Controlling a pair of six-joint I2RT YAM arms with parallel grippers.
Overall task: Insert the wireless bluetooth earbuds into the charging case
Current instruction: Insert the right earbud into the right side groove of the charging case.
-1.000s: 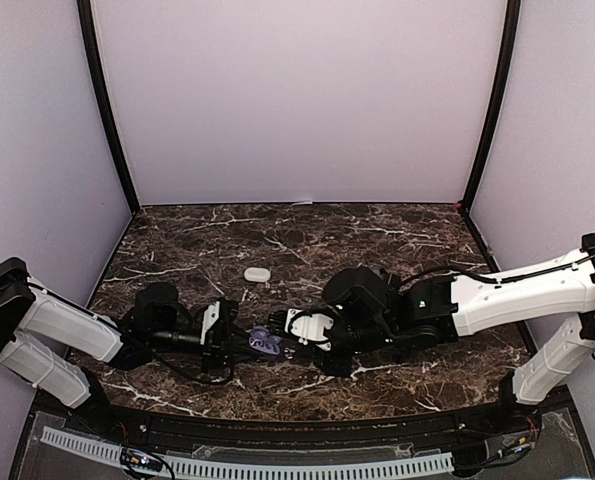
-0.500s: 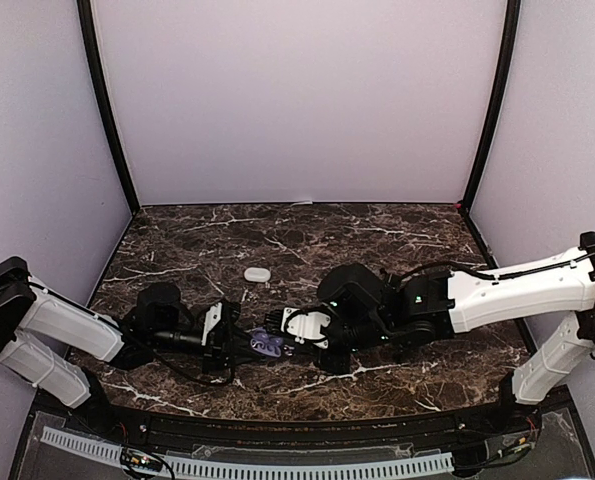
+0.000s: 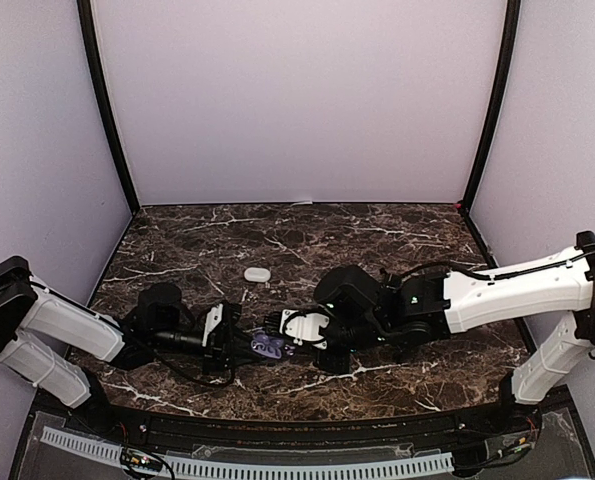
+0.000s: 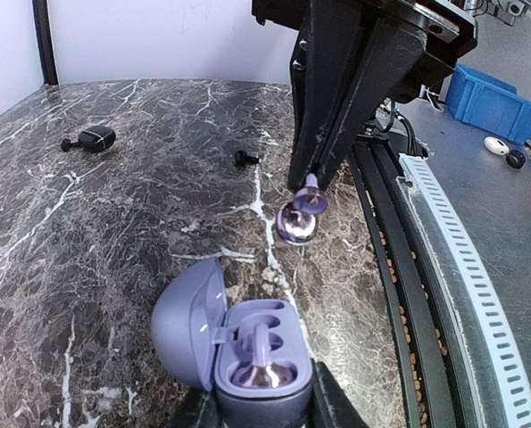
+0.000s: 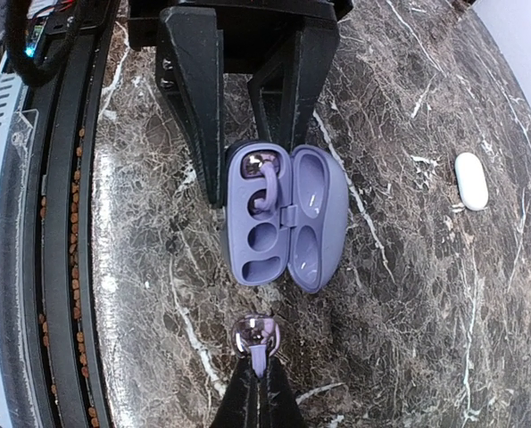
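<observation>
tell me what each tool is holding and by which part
The right tool pinches a purple earbud by its thin stem; the left tool grips the open purple case by its base half.

Glossy plastic earbud (image 4: 296,223), matt case (image 4: 189,325), polished marble tabletop (image 4: 113,223).

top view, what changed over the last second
The right gripper, shut on a purple earbud, edged very slightly left toward the open purple case and still sits close to it. The earbud is not yet in the case. The left gripper kept its hold on the purple case in the same spot, and the white case did not move.
</observation>
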